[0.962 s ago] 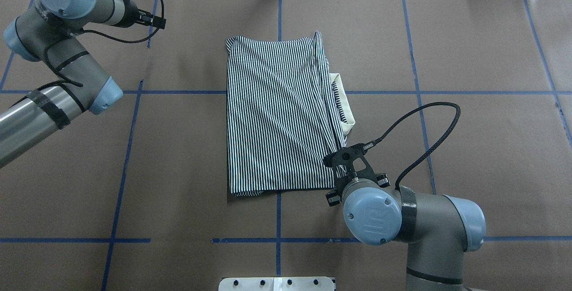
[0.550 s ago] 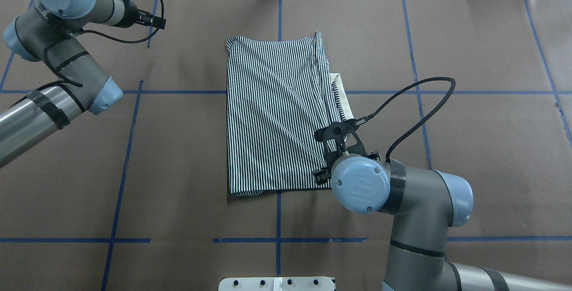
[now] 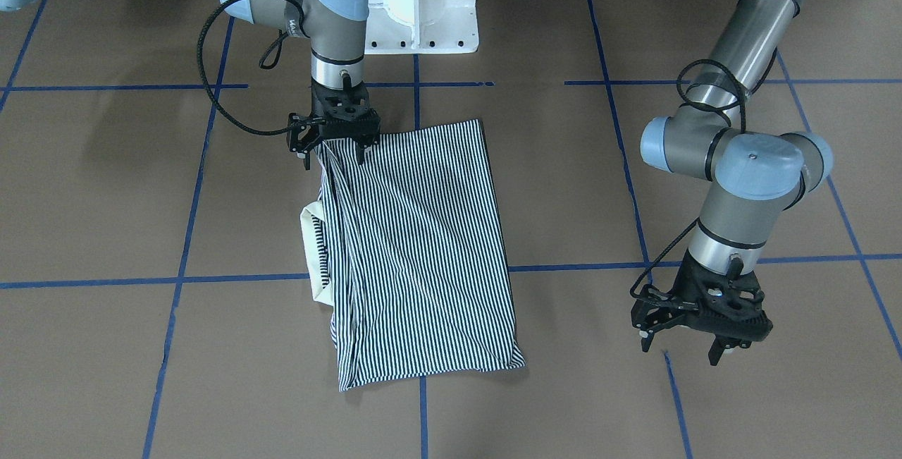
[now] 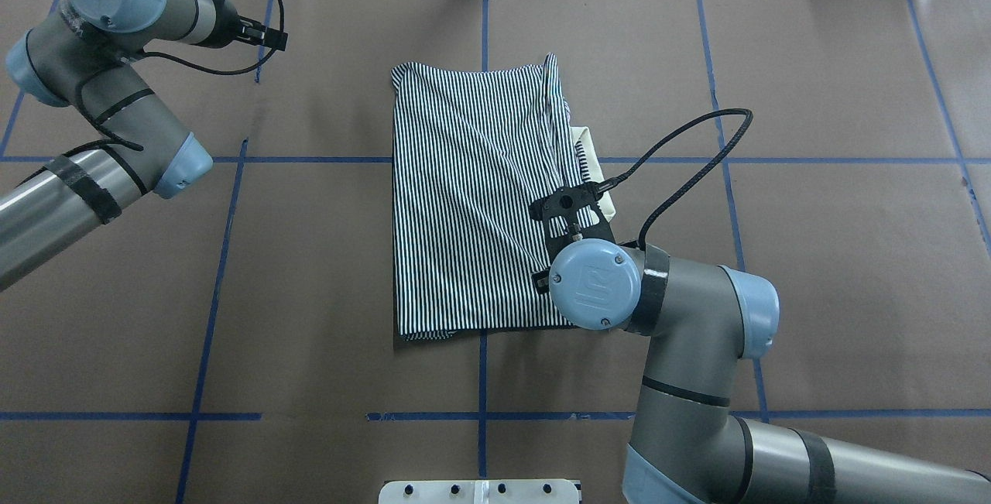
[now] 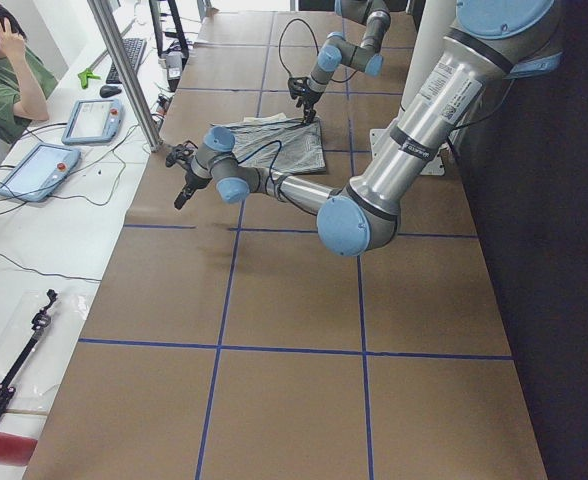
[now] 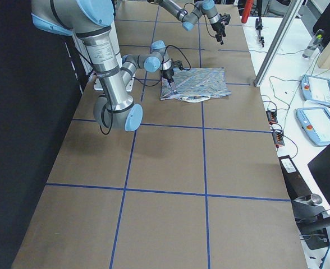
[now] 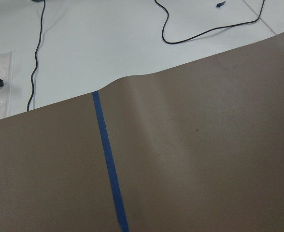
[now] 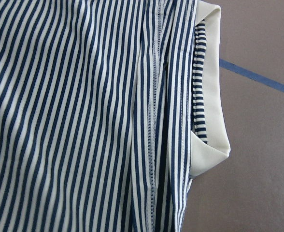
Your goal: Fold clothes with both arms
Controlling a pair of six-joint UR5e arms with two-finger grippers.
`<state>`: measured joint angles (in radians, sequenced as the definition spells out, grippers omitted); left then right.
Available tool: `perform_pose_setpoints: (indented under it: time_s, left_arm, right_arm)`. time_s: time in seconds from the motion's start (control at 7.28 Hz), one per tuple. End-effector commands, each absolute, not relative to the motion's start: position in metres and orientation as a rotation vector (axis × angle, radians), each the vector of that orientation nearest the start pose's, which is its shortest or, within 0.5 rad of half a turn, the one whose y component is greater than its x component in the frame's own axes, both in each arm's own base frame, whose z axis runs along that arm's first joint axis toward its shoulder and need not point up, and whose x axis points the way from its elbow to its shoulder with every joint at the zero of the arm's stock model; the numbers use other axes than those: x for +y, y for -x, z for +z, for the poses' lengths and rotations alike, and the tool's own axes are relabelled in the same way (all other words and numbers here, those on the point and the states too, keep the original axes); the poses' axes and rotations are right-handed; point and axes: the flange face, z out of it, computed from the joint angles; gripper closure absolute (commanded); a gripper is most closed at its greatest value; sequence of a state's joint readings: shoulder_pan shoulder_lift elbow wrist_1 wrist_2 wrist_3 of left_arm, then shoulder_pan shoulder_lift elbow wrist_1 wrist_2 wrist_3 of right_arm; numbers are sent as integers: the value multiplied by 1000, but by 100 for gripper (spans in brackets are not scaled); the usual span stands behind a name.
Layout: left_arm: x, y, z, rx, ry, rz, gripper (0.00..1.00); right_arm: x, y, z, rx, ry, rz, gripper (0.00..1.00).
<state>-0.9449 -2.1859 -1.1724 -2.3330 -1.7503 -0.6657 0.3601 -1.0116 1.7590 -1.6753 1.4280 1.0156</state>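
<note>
Striped shirt: my right fingers, spread, have just slid over its robot-side right corner, ready to grab, I judge; left fingers wait spread, well off.

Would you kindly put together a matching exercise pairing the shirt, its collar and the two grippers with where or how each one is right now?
Column one:
1. polo shirt
2. collar
3. right gripper
4. left gripper

Column two:
A. open above bare brown paper, well away from the cloth
B. folded into a flat striped rectangle
C. cream strip sticking out along the shirt's edge on the robot's right
D. open at the shirt's near corner on the robot's right

Pairs: 1-B, 2-C, 3-D, 4-A.
</note>
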Motion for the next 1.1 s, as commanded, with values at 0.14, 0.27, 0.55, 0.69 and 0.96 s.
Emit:
perform_pose_setpoints:
  time_s: [0.14,0.27,0.55,0.69,0.96]
  left_arm:
    - [-687,-354,399,721,-683,52,0]
    - [-687,-354,401,720,-681,51,0]
    - [-687,-354,401,719,-680,51,0]
    - [-687,-354,401,719,-680,51,0]
    - [-687,-354,401,720,-681,51,0]
  right_arm:
    - [-377,565,287,-477,-397,-161,0]
    - [-380,562,288,-473,-386,-194,0]
    - [-402,546,301,-441,-386,-216,0]
    - [-416,537,311,-427,-372,-237,0]
    - [-442,506,343,-374,-357,-253,0]
